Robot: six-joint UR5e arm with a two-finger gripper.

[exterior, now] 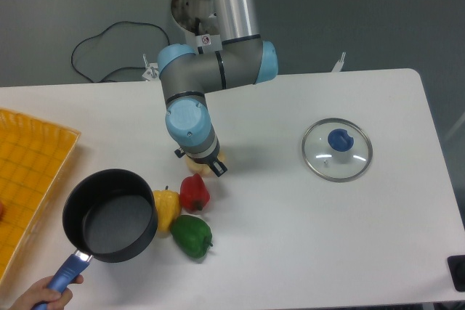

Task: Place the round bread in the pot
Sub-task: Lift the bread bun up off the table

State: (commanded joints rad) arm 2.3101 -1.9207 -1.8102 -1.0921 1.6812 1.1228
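Down at the end effector [205,170], the wrist hides the fingers, so whether they are spread or clamped on the round bread [216,159] cannot be told. Only a pale sliver of the bun shows beside the wrist, just above the red pepper [194,192]. Reaching straight down from overhead suits a top grasp. To the lower left, the pot [109,215] stands empty, steadied by a hand [40,297] on its blue handle.

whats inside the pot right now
The pot shows only its bare dark grey floor. The round bread is outside it, mostly hidden under the gripper, so the grip cannot be judged.
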